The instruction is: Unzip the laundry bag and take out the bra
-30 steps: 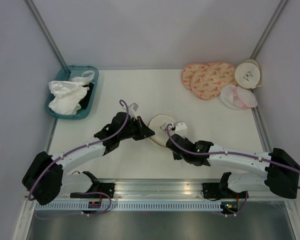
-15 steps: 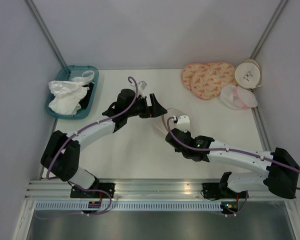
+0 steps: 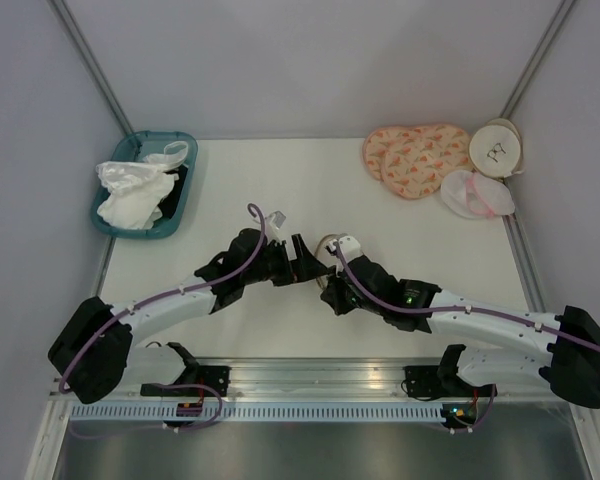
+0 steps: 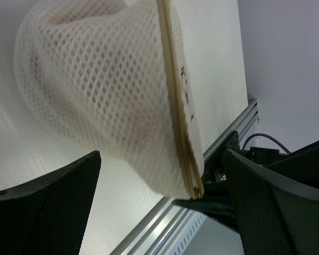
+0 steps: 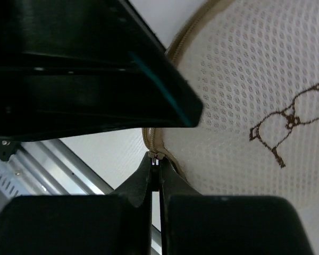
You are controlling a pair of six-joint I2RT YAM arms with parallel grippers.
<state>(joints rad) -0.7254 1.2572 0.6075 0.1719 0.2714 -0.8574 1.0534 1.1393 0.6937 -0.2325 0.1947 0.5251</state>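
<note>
The right tool (image 5: 155, 159) is clamping the laundry bag's (image 5: 244, 79) zipper pull (image 5: 156, 154). The left tool (image 4: 162, 154) is gaping open, so it is not bracing the rim (image 5: 181, 40) yet.

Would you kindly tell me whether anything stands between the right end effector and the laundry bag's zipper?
Nothing visible: the right end effector is shut on the zipper pull at the rim of the laundry bag. The left end effector straddles it.
</note>
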